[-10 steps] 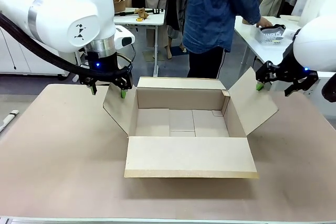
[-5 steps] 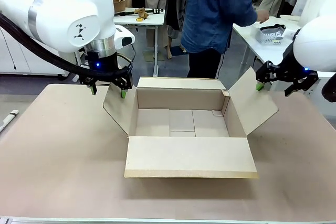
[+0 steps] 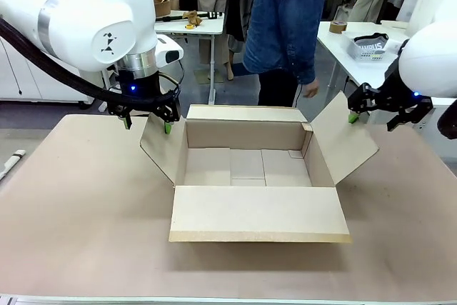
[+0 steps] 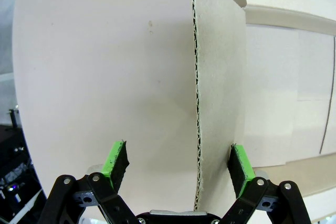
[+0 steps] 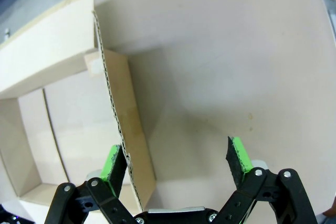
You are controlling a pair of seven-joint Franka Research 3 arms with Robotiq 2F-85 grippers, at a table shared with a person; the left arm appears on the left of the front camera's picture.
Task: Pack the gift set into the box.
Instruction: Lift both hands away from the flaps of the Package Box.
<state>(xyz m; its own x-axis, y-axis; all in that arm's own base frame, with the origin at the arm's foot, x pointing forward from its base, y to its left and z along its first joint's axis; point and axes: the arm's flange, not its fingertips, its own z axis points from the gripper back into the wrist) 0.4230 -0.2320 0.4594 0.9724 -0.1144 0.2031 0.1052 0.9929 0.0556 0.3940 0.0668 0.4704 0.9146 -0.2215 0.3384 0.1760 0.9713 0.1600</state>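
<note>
Both arms' jaws stay wide at the box (image 3: 257, 213) flaps; the person's hand (image 3: 310, 91) left the side table

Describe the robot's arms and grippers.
The left arm and right arm are glossy white rounded shells; the left bears a black marking, silver wrist ring and black cable. The left gripper and right gripper are black linkages with green pads.

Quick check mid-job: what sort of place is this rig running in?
Most likely a robotics lab or workshop. Beyond the open box, white worktables carry loose items, a person in a denim shirt stands at the far side, and white cabinets stand at the left.
</note>
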